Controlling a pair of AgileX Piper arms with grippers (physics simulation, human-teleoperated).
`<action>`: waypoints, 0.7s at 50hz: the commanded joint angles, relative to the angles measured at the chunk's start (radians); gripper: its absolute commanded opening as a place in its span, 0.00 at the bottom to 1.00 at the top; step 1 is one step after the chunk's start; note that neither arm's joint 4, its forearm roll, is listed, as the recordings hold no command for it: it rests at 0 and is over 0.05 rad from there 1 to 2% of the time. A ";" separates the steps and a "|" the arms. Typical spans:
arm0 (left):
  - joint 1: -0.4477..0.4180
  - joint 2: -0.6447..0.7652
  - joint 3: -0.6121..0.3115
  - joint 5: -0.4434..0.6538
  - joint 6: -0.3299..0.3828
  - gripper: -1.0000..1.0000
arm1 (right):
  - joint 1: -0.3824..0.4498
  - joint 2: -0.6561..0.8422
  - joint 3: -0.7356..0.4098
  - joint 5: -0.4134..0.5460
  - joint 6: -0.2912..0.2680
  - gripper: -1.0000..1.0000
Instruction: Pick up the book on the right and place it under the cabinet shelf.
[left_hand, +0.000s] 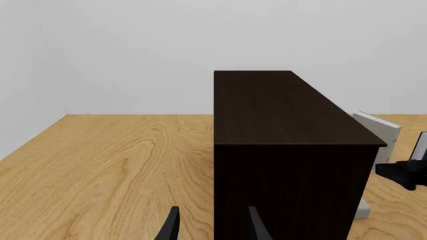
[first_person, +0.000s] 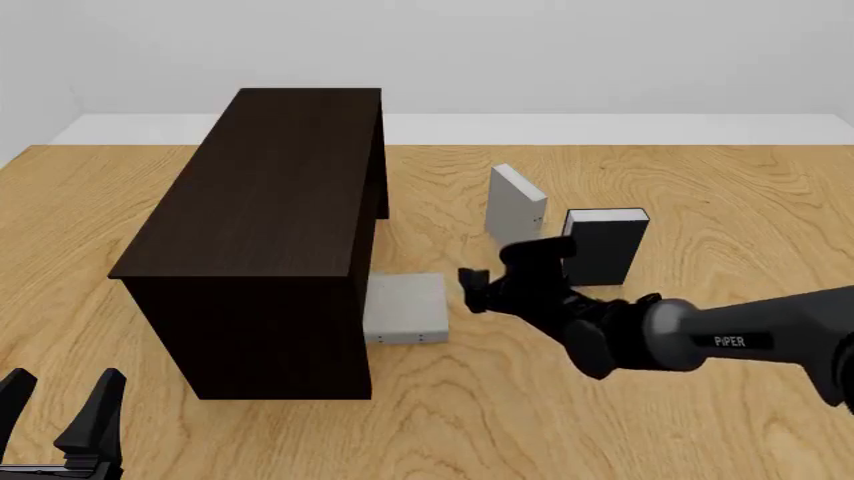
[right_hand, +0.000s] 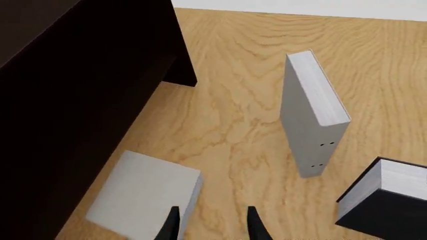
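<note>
A pale wall backs a wooden table (first_person: 694, 420), and the dark cabinet (first_person: 267, 200) fills its left half in the front view. A light grey book (first_person: 406, 309) lies flat on the table, its left edge tucked in at the foot of the cabinet's recessed side; most of its cover still shows outside, so whether it counts as fully under cannot be told. A second grey book (first_person: 515, 208) stands upright at about one o'clock from the flat one, well apart from it, and a black book (first_person: 605, 245) stands just beside that, at its four o'clock. The right gripper (first_person: 497, 282) hovers near the flat book at its three o'clock, holding nothing; in the right wrist view its fingertips (right_hand: 172, 226) stand apart over bare wood just beside the book's edge. The left gripper (first_person: 60, 405) waits at the near left corner, at seven o'clock from the cabinet, fingers spread and empty. Judged from this, the placement looks essentially made, and what is left is perhaps a nudge further in and pulling the arm clear.
</note>
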 joint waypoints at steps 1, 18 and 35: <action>0.000 0.000 0.000 0.000 0.000 1.00 | -0.023 0.046 -0.010 -0.015 -0.019 1.00; 0.000 0.000 0.000 0.000 0.000 1.00 | -0.032 0.120 -0.034 -0.037 -0.020 1.00; 0.000 0.000 0.000 0.000 0.000 1.00 | -0.022 0.205 -0.079 -0.044 -0.012 1.00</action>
